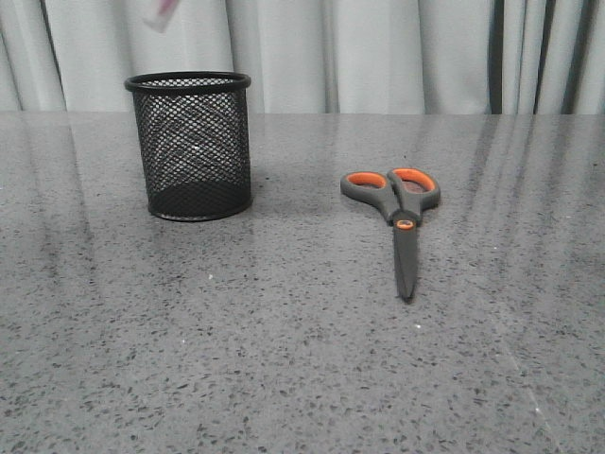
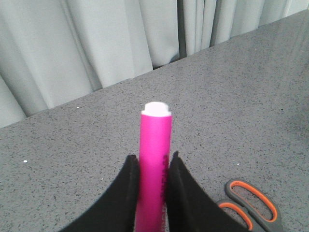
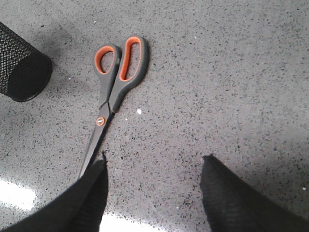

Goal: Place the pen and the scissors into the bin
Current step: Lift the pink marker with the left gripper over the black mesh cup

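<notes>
Nothing is binned yet: your left gripper (image 2: 153,174) is clamped on the pen (image 2: 155,159), raised above the table; your right gripper (image 3: 153,186), jaws apart, hovers over the scissors (image 1: 398,212), which lie well right of the empty bin (image 1: 191,146)

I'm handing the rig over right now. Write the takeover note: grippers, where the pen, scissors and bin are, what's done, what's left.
Left gripper: shut on the pen, held up off the table.
Right gripper: open, empty, hovering over the table near the scissors' blade tip.
Scissors: flat on the table, closed, to the right of the bin, apart from it.
Bin: upright on the table; looks empty in the front view.
Done: pen picked up.
Left: drop pen into bin, then grasp scissors and put them in.
</notes>
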`<state>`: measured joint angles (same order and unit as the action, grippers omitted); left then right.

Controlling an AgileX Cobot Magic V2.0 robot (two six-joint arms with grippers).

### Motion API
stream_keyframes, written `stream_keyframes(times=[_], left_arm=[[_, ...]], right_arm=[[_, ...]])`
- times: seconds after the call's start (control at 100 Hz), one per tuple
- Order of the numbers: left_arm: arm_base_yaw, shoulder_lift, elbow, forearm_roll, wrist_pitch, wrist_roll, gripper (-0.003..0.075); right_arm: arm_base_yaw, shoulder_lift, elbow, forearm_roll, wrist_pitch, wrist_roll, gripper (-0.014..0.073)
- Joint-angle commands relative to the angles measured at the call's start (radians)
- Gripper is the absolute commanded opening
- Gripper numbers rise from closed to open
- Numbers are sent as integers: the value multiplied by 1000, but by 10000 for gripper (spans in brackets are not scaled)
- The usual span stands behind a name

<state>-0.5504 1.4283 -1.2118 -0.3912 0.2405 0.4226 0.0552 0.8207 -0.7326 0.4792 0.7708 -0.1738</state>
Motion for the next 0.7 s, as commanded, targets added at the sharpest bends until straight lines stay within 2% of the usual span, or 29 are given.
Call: stream_keyframes(times=[0.0, 0.18, 0.45, 0.69], left_arm=[[-13, -5, -21, -21, -107, 1, -22], [-13, 56, -21, -21, -103, 1, -22], [-13, 107, -21, -19, -1, 1, -21], [-11, 111, -21, -4, 12, 1, -15]], right_arm=[[-4, -2, -31, 15, -42, -7, 382], [-4, -2, -31, 15, -42, -7, 382], [-4, -2, -31, 15, -42, -7, 382], [-4, -2, -31, 15, -41, -7, 382]])
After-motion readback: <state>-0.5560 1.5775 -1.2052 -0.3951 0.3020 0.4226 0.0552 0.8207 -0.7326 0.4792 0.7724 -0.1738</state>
